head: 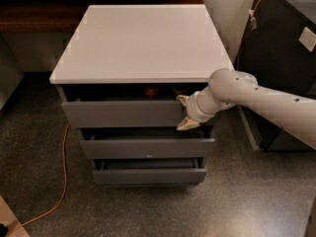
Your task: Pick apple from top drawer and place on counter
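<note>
The apple [151, 90] is a small red shape in the dark inside of the top drawer [123, 114], seen through the gap under the counter [140, 38]. The drawer is pulled out a little. My gripper [184, 113] is at the right end of the top drawer's front. It is open, with one beige finger [182, 100] near the front's upper edge and the other near its lower edge. It holds nothing. The apple lies left of the gripper and further back.
Two shallower drawers [148, 148] below are also partly pulled out. A dark cabinet [284, 58] stands close on the right, behind my arm. An orange cable [63, 172] runs across the speckled floor on the left. A dark wooden shelf [34, 16] is at the back left.
</note>
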`<state>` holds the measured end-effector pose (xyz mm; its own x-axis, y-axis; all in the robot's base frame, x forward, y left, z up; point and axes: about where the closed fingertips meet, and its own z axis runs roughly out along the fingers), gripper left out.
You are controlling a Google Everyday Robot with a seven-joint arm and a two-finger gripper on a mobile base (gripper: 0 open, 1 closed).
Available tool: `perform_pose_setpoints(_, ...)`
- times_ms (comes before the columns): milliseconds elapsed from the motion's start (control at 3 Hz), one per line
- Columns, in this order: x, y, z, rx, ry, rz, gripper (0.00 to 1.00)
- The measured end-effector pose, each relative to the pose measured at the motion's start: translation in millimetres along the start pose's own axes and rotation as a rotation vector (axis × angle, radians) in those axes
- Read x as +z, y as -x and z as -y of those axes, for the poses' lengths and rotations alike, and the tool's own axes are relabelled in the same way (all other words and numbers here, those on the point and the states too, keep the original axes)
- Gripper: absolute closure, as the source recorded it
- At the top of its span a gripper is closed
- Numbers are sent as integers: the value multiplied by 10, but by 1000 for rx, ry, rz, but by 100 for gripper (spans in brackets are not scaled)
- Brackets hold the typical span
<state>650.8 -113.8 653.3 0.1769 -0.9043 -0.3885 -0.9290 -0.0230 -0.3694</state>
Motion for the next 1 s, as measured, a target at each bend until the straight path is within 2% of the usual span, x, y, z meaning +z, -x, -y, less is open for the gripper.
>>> perform_pose_setpoints(333,-60,54,-77,13,14,10,70)
perform_pose_setpoints(667,-85,66,-69,13,15,10,99)
perform_pose_setpoints(1000,-119,82,-55,13,15,11,100)
